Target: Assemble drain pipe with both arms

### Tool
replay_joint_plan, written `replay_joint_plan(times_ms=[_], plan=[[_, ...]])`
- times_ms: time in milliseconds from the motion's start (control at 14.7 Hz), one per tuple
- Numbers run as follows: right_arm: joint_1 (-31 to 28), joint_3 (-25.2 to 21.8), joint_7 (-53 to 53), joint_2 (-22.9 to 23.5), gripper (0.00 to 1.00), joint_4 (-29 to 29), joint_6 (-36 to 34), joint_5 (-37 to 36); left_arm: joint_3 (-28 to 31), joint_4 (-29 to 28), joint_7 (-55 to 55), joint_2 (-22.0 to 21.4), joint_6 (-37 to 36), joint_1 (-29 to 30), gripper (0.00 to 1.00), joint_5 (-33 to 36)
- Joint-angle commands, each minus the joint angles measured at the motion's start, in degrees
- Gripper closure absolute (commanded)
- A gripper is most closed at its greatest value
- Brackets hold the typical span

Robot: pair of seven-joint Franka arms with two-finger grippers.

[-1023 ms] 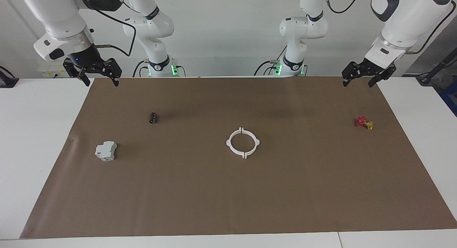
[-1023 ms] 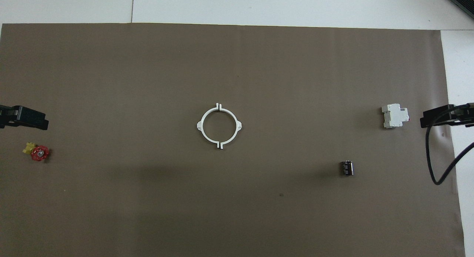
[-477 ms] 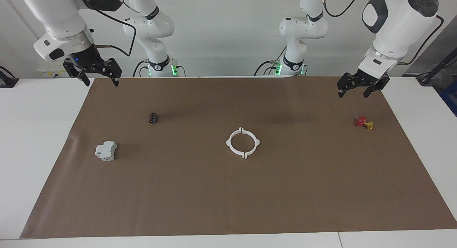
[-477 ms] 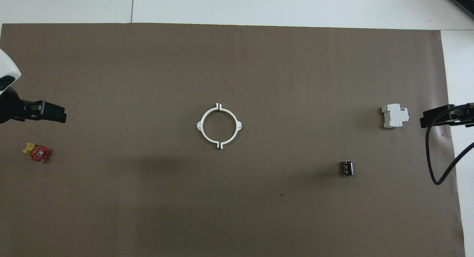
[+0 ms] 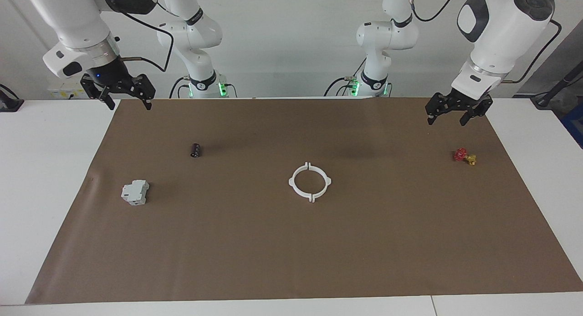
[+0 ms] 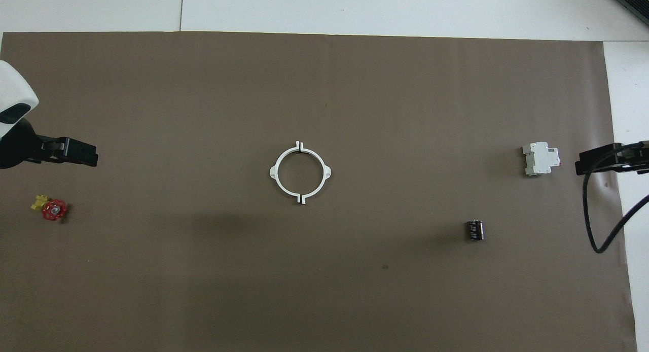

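Observation:
The drain pipe [image 5: 292, 183] lies flat in the middle of the brown mat. It is two white half-rings set together as one ring with four nubs, and thin seams show at the two tab pairs. It also shows in the overhead view [image 6: 274, 172]. My left gripper [image 5: 446, 120] is open and empty, raised over the mat at the left arm's end, close to the valve; it also shows in the overhead view [image 6: 76, 154]. My right gripper [image 5: 130, 105] is open and empty, raised over the mat's edge at the right arm's end, and shows in the overhead view [image 6: 594, 164].
A red-and-yellow valve [image 5: 465, 156] lies at the left arm's end. A grey-white boxy block [image 5: 135, 192] and a small black cylinder [image 5: 195, 150] lie toward the right arm's end. The brown mat [image 5: 227, 252] covers most of the white table.
My left gripper has moved in over the mat toward the middle and come a little lower. The right arm, the ring and the other things have not moved.

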Motion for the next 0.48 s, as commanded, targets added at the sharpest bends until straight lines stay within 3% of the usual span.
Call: replay_joint_plan(times_ms=[0,409], plan=[[-0.32,0.31,0.53,-1.57,0.0,-1.88,1.03,-0.54,0.4,-0.35,-0.78,-0.14,0.59,-0.77,0.0,-0.81],[-0.32,0.31,0.62,-1.57,0.0,-1.88,1.03,-0.54,-0.04,2.27,-0.95,0.65,-0.19,-2.26,0.0,-0.72]])
